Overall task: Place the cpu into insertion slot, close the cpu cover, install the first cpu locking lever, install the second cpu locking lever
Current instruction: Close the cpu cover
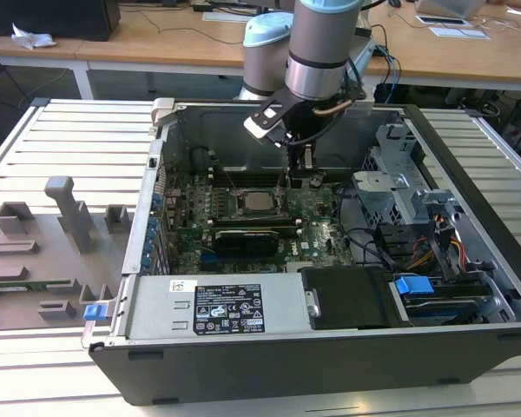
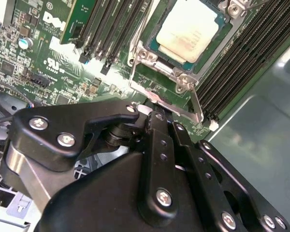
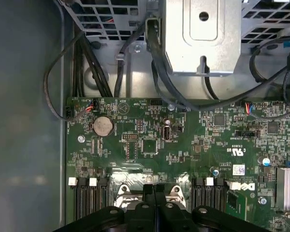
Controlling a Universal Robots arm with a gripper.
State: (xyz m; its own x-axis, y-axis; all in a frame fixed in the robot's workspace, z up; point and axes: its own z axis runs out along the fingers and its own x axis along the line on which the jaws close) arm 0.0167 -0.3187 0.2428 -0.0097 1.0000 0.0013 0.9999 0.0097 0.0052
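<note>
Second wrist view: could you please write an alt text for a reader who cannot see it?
The silver-topped cpu lies framed by the metal cpu cover on a green motherboard, with black memory slots on both sides. In the foreground, the black gripper reaches close to a thin metal lever at the frame's edge.
</note>
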